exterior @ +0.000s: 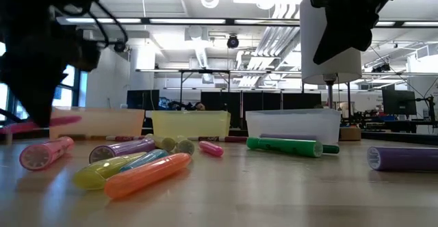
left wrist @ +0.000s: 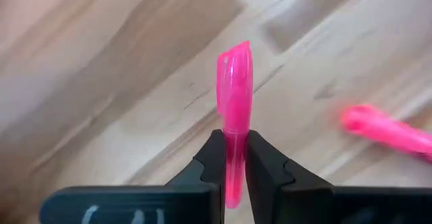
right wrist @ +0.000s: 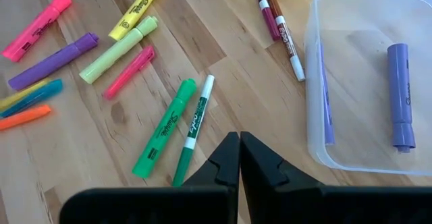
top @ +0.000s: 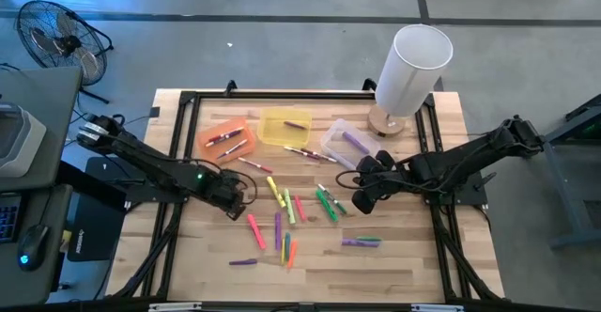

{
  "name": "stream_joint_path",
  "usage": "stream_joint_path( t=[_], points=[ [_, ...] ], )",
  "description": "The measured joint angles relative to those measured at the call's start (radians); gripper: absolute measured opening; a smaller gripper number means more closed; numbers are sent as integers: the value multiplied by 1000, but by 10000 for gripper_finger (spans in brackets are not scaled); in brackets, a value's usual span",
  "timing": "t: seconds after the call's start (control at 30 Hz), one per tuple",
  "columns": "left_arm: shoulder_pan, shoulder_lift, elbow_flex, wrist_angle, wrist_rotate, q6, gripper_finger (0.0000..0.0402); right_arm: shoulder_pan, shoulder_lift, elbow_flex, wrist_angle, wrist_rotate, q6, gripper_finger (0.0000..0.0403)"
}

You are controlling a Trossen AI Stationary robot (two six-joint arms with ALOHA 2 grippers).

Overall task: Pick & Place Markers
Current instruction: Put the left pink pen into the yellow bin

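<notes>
Many markers (top: 291, 209) in pink, orange, yellow, green and purple lie loose on the wooden table. My left gripper (top: 237, 207) is over the left part of the scatter, shut on a pink marker (left wrist: 234, 102), which also shows in the low view (exterior: 48, 122). My right gripper (right wrist: 239, 158) is shut and empty, and hangs above the table (top: 362, 199) over two green markers (right wrist: 165, 136) near the clear bin (right wrist: 364, 75). My left gripper pinches the pink marker between its two fingers (left wrist: 212, 160), on the marker's near half (left wrist: 233, 143). The marker lies across the fingers and its free end (left wrist: 236, 55) sticks out to the side. It is lifted clear of the table, about level in the low view.
An orange bin (top: 225, 138), a yellow bin (top: 285, 127) and a clear bin (top: 346, 143) stand in a row at the far side, each with markers in it. A white cylinder lamp (top: 410, 66) stands at the far right. Another pink marker (left wrist: 388, 131) lies near my left gripper.
</notes>
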Motion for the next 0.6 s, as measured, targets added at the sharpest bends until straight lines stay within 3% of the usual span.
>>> stream_joint_path(
  t=[0.17,0.3,0.47,0.6],
  points=[
    [76,-1,156,-6,-78,217,25,0,0,0,4,0,3,1],
    [198,-1,295,-2,-114,479,25,0,0,0,19,3,5,2],
    [400,43,446,14,-91,807,25,0,0,0,60,8,6,1],
    [550,144,553,27,-7,1031,25,0,0,0,88,19,23,1]
  ],
)
